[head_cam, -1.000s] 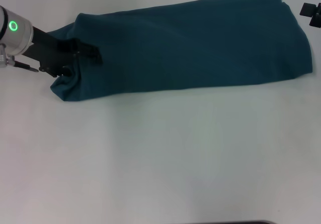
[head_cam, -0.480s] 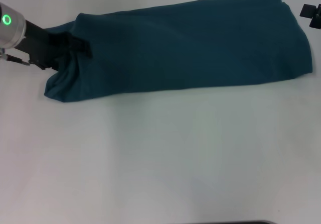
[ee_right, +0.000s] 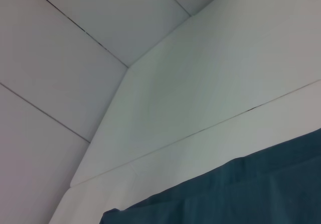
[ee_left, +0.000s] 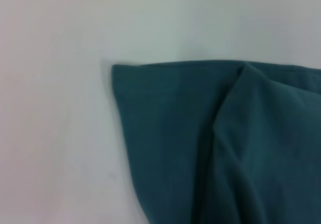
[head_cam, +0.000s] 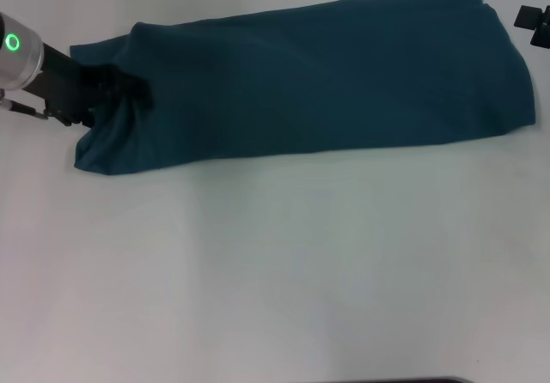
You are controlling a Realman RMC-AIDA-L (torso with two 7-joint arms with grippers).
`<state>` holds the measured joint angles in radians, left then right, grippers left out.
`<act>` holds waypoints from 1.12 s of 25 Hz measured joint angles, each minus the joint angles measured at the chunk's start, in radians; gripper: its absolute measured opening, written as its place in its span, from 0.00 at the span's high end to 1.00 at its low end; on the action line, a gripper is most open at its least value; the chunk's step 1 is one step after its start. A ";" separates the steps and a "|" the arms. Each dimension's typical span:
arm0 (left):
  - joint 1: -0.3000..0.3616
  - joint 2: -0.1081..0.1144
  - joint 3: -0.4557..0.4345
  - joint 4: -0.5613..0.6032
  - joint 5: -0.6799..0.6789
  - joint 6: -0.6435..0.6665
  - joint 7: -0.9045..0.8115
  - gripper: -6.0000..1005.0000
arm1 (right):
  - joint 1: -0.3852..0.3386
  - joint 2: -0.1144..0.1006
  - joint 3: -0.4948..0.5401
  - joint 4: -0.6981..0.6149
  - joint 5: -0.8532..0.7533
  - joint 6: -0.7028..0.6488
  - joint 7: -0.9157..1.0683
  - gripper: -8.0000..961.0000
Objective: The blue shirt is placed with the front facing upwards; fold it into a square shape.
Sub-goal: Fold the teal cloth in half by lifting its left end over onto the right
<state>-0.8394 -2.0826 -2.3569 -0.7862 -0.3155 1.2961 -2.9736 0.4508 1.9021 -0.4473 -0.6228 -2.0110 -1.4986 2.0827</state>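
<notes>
The blue shirt (head_cam: 326, 74) lies folded into a long band across the far part of the white table, with no letters or label showing. My left gripper (head_cam: 129, 91) sits at the band's left end, shut on the cloth there. The left wrist view shows the shirt's corner (ee_left: 200, 148) with a raised fold on the table. My right gripper (head_cam: 534, 21) shows only as a dark part at the far right edge, apart from the shirt's right end. The right wrist view shows an edge of the shirt (ee_right: 241, 194).
The white table (head_cam: 275, 271) spreads wide in front of the shirt. A white wall with panel seams (ee_right: 125, 83) stands behind the table in the right wrist view.
My left gripper has moved left along the shirt's left end. That end of the cloth has shifted left with it and spread out flatter. The right arm has not moved.
</notes>
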 joint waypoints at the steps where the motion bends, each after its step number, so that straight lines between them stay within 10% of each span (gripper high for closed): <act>1: 0.000 0.000 0.000 0.000 -0.007 0.002 0.001 0.06 | 0.000 0.000 0.000 0.000 0.000 0.000 0.000 0.14; 28: 0.000 0.006 -0.067 0.043 -0.009 -0.018 -0.005 0.06 | -0.001 0.000 0.001 0.000 0.000 0.000 0.001 0.15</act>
<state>-0.8399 -2.0765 -2.4243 -0.7435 -0.3246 1.2786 -2.9781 0.4494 1.9021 -0.4465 -0.6228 -2.0110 -1.4989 2.0839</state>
